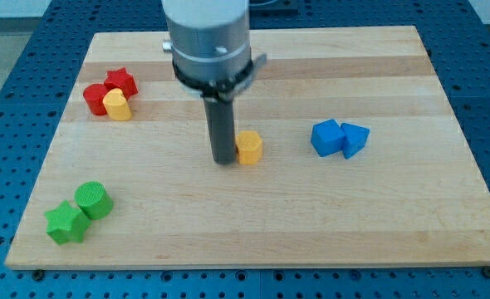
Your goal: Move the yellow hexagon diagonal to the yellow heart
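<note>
The yellow hexagon (249, 148) stands near the middle of the wooden board (253, 224). My tip (224, 160) rests on the board just to the hexagon's left, touching or almost touching its side. The yellow heart (117, 105) sits far off at the view's upper left, pressed against a red round block (95, 99) and a red star (121, 81).
A blue cube (325, 137) and a blue triangular block (355, 139) sit together at the view's right of the hexagon. A green cylinder (93, 200) and a green star (66, 223) sit at the lower left. The arm's grey body (208, 37) hangs over the board's upper middle.
</note>
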You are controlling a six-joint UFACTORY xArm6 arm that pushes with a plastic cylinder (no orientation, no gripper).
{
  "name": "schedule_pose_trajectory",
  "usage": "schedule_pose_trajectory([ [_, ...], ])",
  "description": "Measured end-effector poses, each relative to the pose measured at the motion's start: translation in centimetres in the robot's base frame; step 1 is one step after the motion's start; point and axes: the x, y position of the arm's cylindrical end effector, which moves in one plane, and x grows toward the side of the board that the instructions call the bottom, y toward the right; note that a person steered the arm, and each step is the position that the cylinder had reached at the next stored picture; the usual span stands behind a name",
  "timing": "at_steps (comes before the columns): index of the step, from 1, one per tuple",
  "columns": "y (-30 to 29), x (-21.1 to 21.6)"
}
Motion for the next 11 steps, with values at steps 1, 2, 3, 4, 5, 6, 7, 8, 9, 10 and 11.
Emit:
schedule_pose_trajectory([
  [1,-0.9,-3.5],
  [2,-1.8,1.4],
  [3,-1.7,9.7],
  [4,3.0,13.0],
  [5,7.6,6.4],
  [6,7.7,6.2],
  [7,7.6,4.3],
  [8,6.1,0.7],
  [9,4.6,-1.7],
  [10,2.3,-2.8],
  [11,-1.1,-2.8],
])
